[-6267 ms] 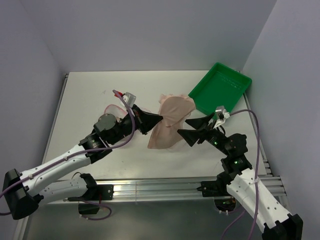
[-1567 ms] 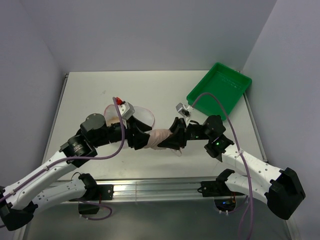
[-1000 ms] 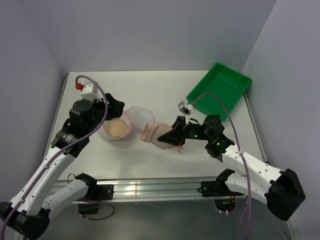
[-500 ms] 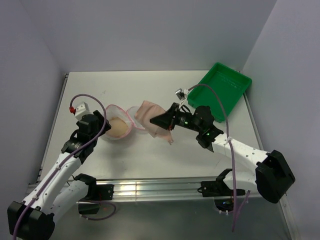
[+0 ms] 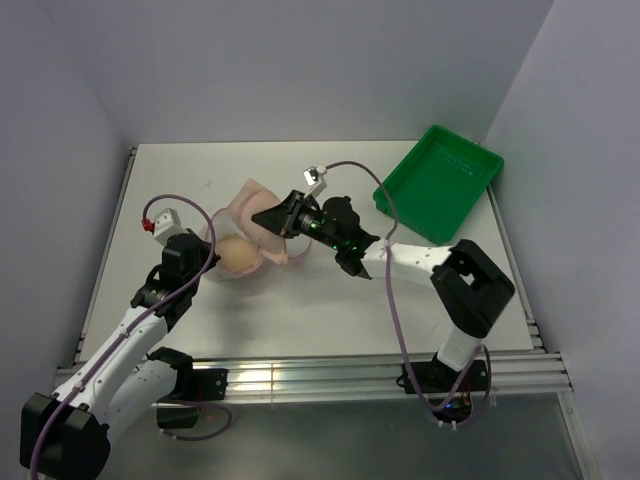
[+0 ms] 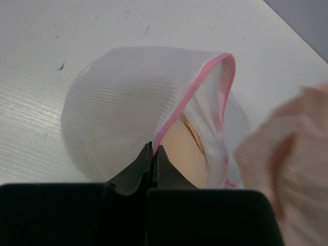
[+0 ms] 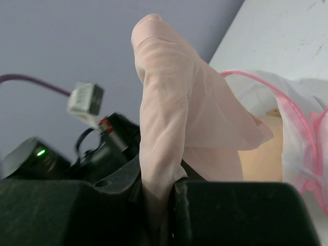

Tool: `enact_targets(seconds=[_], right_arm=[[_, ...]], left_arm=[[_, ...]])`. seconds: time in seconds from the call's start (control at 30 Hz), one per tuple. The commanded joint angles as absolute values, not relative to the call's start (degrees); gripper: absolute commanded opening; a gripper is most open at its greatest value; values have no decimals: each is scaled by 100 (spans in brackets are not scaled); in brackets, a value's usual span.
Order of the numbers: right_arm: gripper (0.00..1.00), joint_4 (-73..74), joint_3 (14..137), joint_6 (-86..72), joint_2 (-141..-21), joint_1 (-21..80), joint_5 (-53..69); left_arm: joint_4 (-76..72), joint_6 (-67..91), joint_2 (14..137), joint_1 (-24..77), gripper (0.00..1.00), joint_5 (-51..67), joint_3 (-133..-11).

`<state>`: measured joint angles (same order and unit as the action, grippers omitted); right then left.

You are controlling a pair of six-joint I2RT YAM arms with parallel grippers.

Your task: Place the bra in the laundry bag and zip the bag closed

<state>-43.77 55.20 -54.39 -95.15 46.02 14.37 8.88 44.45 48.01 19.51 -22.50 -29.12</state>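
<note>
From above, the left gripper (image 5: pixel 213 263), which had stood open beside the laundry bag (image 5: pixel 242 262) half a second before, was clamped on its rim near the table's (image 5: pixel 170 180) left edge. The right gripper (image 5: pixel 268 217) had swung the bra (image 5: pixel 250 200) leftward over the bag's mouth. The green tray (image 5: pixel 440 180) sat well apart at the far right corner, with bare table between.

At the left wrist, the closed jaws pinched the bag's (image 6: pixel 118 107) pink trim, peach fabric showing inside.

At the right wrist, the right gripper (image 7: pixel 159 192) gripped the bra (image 7: pixel 169 118), which hung beside the open bag (image 7: pixel 302 148).
</note>
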Motion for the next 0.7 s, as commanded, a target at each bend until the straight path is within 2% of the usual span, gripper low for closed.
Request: enact_targets(seconds=[0.0,0.2,0.4,0.67], right_arm=[[0,-4633,6177,-5468,-10087,4877,976],[0,-4333,6452,-5379,-10932,5150,1230],[0,-4315,6162,-5326,-10969,5247,1151],[0,-3771,6178,-5353,-10943,5256,1003]], left_arm=[[194,4526,4536,1934,0,-1706,-2690],[-193,4526,4307,1934,0,-1170,-2531],[-588,4368,4280,1934,0,-625,-2479],[-1327,4333,4377,1960,0,807,-2268]])
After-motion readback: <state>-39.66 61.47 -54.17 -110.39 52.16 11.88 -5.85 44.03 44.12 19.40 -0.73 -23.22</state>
